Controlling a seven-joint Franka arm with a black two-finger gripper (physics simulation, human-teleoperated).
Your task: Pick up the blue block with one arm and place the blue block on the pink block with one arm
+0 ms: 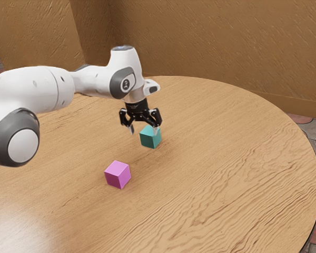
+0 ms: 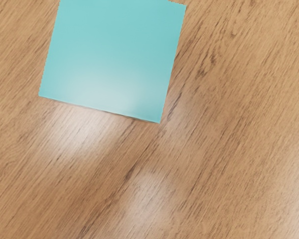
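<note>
Teal block (image 1: 150, 137): rested on the desk (image 1: 226, 158), not yet lifted.
Claw (image 1: 144, 128): fingers held apart, just above the block.
Pink block (image 1: 117, 174): nothing stacked on it; grasp, carry and placing judged still to be done.

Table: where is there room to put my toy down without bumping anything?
The biggest bare patch of the table runs from the blue block and pink block to the rim at the exterior view's right. More bare wood lies between the pink block and the near edge. It is crowded at the blue block, where the open gripper hangs close.
</note>
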